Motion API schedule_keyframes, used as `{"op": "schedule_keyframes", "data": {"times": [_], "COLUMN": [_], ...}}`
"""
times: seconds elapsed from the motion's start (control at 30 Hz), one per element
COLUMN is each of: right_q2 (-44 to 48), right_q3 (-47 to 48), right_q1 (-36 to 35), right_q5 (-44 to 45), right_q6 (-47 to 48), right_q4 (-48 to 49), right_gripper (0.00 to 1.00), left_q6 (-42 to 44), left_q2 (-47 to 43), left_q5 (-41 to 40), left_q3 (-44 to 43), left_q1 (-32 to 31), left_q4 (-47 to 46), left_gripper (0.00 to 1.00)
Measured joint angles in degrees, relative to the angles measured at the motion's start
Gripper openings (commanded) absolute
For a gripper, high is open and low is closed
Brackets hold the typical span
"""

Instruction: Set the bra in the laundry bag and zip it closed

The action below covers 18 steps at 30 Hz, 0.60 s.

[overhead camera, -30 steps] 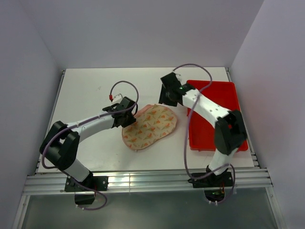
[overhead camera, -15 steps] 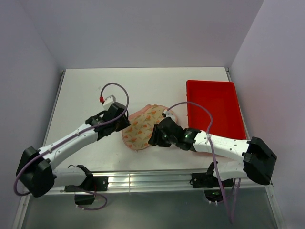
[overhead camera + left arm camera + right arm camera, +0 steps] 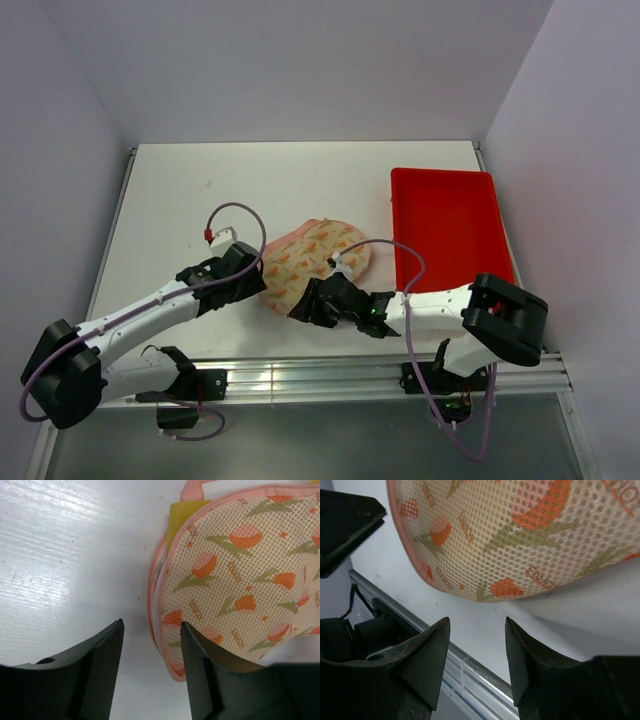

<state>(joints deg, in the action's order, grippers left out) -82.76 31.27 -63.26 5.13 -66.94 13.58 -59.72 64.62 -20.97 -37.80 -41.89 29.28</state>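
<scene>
as the left gripper (image 3: 151,630) stands with its fingers spread, we see only bare table (image 3: 65,555) and the pink zipper edge of the laundry bag (image 3: 240,570) in the gap, with nothing pinched. the right gripper (image 3: 477,625) is spread too. its gap is over white table just below the bag's rounded near end, and we cannot tell whether either finger touches the fabric. from above, the left one sits at the bag's 8 o'clock and the right one at its 6 o'clock, both just beside it.

the bag lies folded over near the middle of the table, orange print up. the bra (image 3: 182,517) is inside it. only a mustard-yellow corner pokes out of the seam at 12 o'clock in the left wrist view, beside a pink loop (image 3: 192,487). a pale slit along the seam on that side suggests the zipper is undone there; elsewhere we cannot tell.

at the bag's 3 o'clock sits a red tray (image 3: 450,230), near it but apart. the right arm (image 3: 440,308) hides the bag's near end from above. a metal rail (image 3: 465,665) runs along the table's near edge.
</scene>
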Motion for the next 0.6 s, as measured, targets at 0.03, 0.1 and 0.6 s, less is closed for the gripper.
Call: {"op": "schedule_keyframes", "data": {"times": [0.03, 0.1, 0.6], "right_q2": [0.00, -0.11, -3.41], "right_q3": [-0.52, -1.51, -3.67], "right_q1": [0.00, 0.00, 0.00], "right_q5": [0.22, 0.74, 2.12], "right_q6": [-0.26, -1.01, -2.51], "right_q4": [0.87, 2.86, 8.39], "right_gripper": [0.57, 0.57, 0.57], "left_q6": [0.02, -0.02, -0.90], "left_q2": [0.24, 0.66, 10.67], "left_q5": [-0.02, -0.04, -1.44], "left_q3": [0.33, 1.38, 2.99], "left_q1": [-0.09, -0.22, -0.37], "left_q4": [-0.50, -1.99, -8.48], "left_gripper": [0.58, 0.59, 0.46]}}
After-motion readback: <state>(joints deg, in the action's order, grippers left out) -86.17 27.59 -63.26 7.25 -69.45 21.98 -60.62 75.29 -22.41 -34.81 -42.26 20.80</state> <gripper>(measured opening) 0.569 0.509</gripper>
